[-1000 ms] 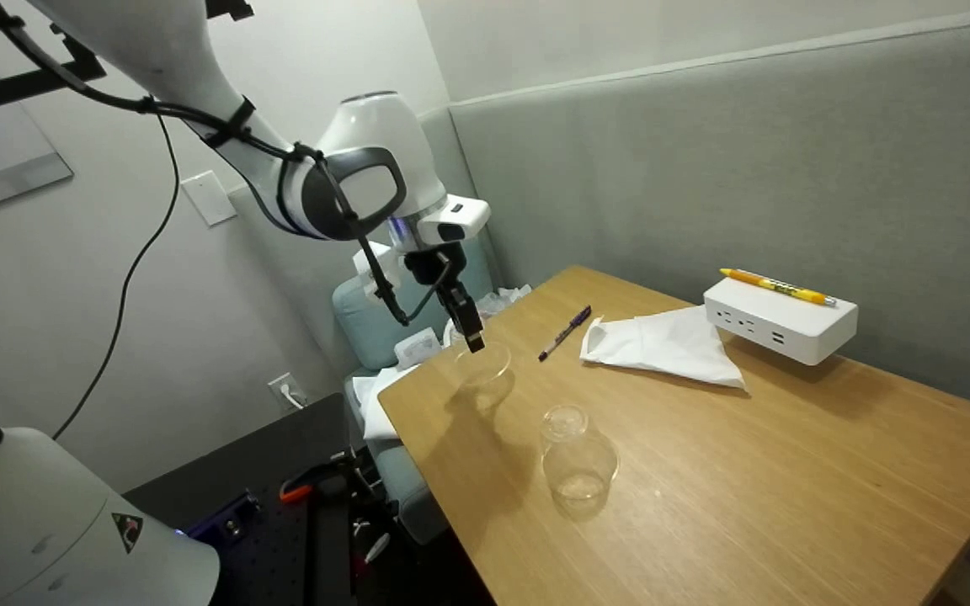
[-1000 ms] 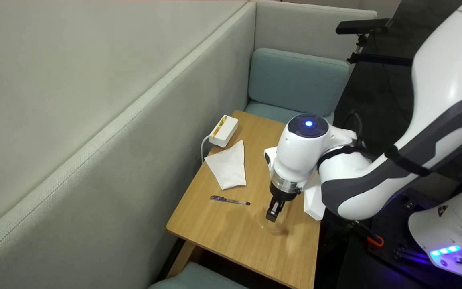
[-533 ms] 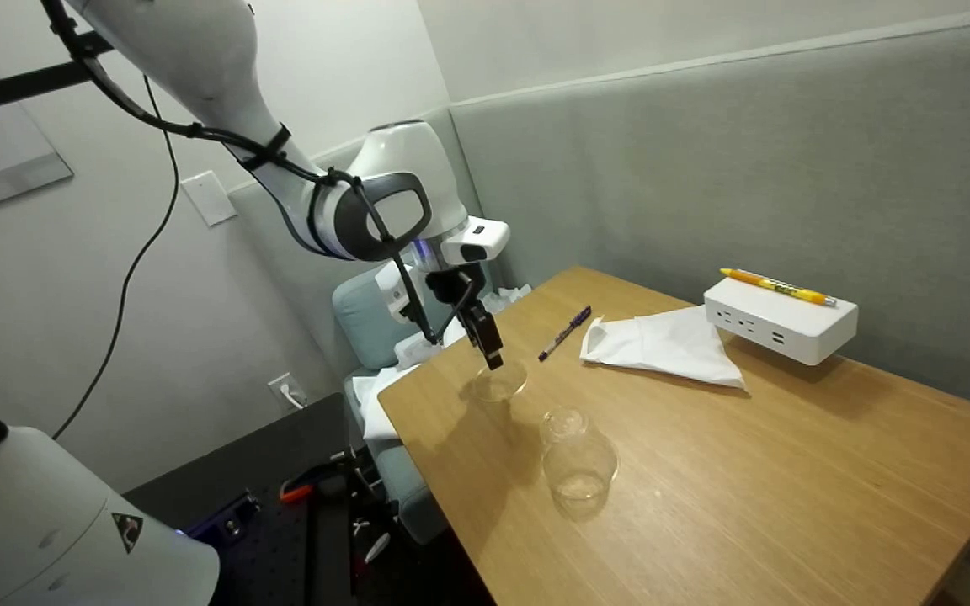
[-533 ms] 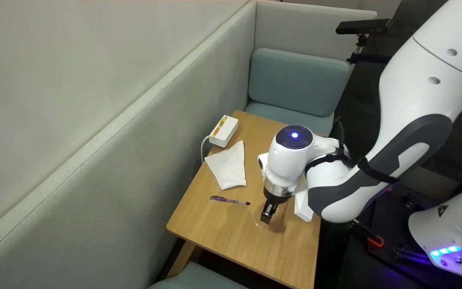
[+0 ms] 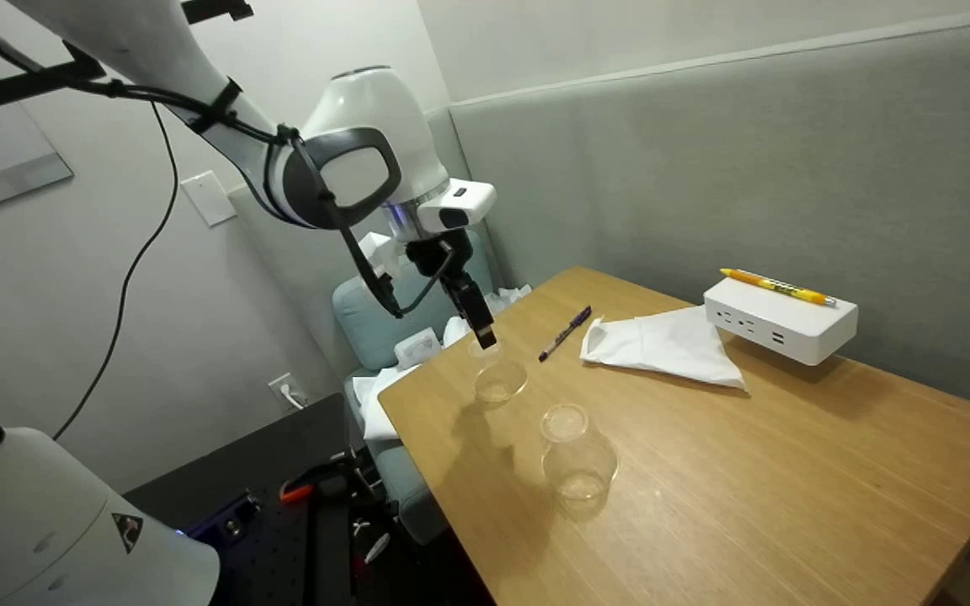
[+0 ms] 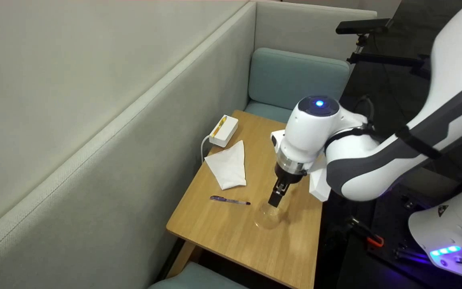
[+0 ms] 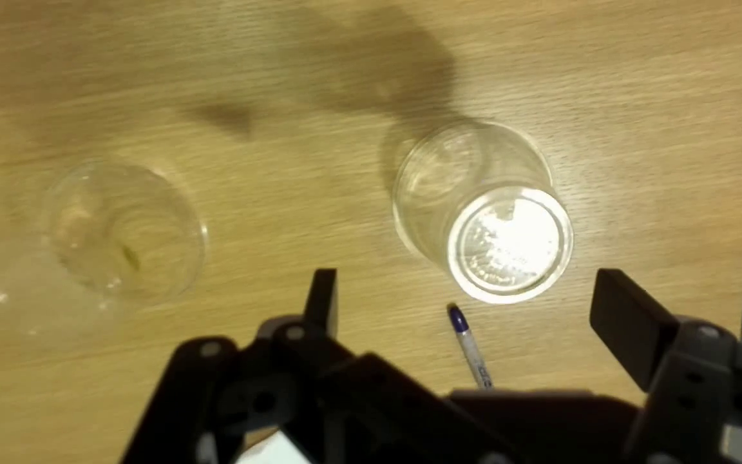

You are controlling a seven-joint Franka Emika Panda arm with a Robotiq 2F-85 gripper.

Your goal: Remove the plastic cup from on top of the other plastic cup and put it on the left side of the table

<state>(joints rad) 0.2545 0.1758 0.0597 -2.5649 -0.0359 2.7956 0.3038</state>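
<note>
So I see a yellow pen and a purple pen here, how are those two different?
Color: the yellow pen is yellow-orange with dark markings, while the purple pen has dark purple ends and a paler middle. Place: the yellow pen lies on top of the white box, the purple pen directly on the table. Direction: the yellow pen and the purple pen point different ways. Both are slim and lying down.

You appear to be working in an office or similar workplace: a grey padded partition (image 5: 729, 160) runs along your wood-grain counter (image 5: 754, 471), booth-style, and blue-green cushioned seats (image 6: 297, 82) stand at its two ends. By the partition you can see a white power box (image 5: 781, 323) with sockets (image 5: 746, 326), a yellow pen (image 5: 775, 287) lying on it; a purple-capped pen (image 5: 566, 333) lies further along.
</note>
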